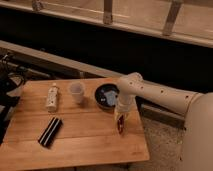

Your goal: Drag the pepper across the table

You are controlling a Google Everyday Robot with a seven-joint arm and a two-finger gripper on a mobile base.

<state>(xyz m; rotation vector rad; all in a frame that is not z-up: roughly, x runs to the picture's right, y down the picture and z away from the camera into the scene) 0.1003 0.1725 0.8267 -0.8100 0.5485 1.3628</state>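
Poised low over the right part of the surface (75,145), the end effector (120,118), hanging straight down from the white arm (155,95) that reaches in from the right. Closed, but impossible to tell whether pinching anything.

Directly beneath it, at its tip and running a little toward the near edge: the pepper (120,125), small, slender, dark red, glossy. Touching or merely overlapping in view, not clear. Long axis roughly near-to-far, perhaps tilted upward rather than lying flat, with the upper end lost against the end effector. No sideways offset to close, then; only one arm here, and already over the target.

Judged from this: approach stage, with the drag itself yet to be done. Most of the bare planks lie left of the pepper; very little remains to the right before the edge. A leftward pull would therefore run broadside to the long axis, where a slim tapered thing may roll or slip out from under.

Outward from the pepper: just behind and slightly left, a dark bowl (106,96) with something pale blue inside. Further left of that, a translucent cup (76,92), upright. Further left again, a small pale bottle (52,97) standing upright. Well to the left and nearer the front edge, a black striped bar (50,131), set diagonally, in the line of a long leftward drag.
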